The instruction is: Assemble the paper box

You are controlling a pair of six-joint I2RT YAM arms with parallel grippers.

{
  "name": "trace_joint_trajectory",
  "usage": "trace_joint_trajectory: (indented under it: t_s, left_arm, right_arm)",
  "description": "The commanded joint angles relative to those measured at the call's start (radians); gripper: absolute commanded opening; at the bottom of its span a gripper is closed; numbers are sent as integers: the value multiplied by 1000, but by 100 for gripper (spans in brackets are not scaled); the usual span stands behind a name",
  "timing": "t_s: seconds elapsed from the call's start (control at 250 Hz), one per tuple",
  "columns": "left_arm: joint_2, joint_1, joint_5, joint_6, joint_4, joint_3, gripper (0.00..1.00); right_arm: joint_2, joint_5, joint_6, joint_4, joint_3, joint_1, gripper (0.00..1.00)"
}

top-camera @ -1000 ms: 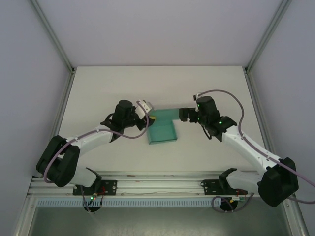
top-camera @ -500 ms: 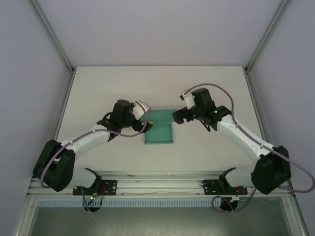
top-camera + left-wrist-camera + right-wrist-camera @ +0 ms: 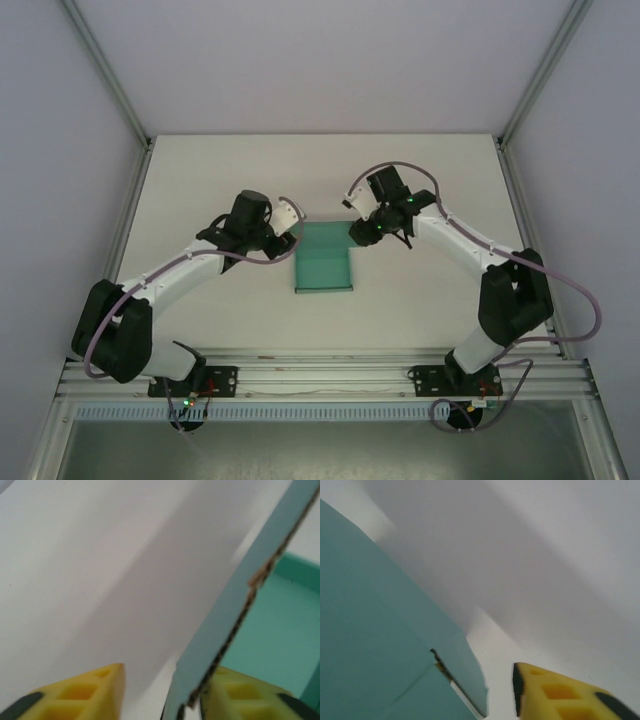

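Note:
The paper box (image 3: 325, 262), plain teal card, lies in the middle of the white table with its side walls partly raised. My left gripper (image 3: 297, 222) is at the box's far left corner. In the left wrist view a raised teal flap (image 3: 235, 605) stands between the yellow fingertips (image 3: 95, 695), against the right one, with a gap on the left. My right gripper (image 3: 352, 228) is at the far right corner. Its wrist view shows one yellow finger (image 3: 560, 695) apart from the box's teal wall (image 3: 370, 630). The other finger is hidden behind the card.
The white table (image 3: 440, 290) is ringed by white walls and grey metal posts (image 3: 105, 75). An aluminium rail (image 3: 320, 378) with both arm bases runs along the near edge. Bare table lies beyond the box and on both sides.
The box has turned square to the table. Both grippers have moved toward the box's far corners, and the right arm has swung left and farther back.

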Motion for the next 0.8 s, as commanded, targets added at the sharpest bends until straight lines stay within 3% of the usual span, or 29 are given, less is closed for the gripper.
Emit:
trace_joint_trajectory:
  t_s: [0.0,0.164,0.384,0.516,0.572,0.728,0.795]
  left_arm:
    - [13,1,-33,23,-60,43,26]
    - [20,-1,-43,5,-57,56,0]
    - [18,-9,-172,-153,49,50,0]
    - [47,-23,-208,-345,107,81,0]
    - [66,-39,-229,-439,126,97,0]
    - [154,-66,-291,-669,158,144,0]
    - [196,-73,-285,-709,161,164,0]
  right_arm:
    - [-21,-24,-6,-14,4,-4,27]
    - [-20,-63,7,-12,0,-4,14]
    - [-56,-15,172,83,-22,-4,0]
    - [-68,-3,426,207,-50,6,0]
    - [-70,57,535,258,-65,22,0]
    - [-38,162,713,348,-81,72,0]
    - [-8,191,768,373,-80,88,0]
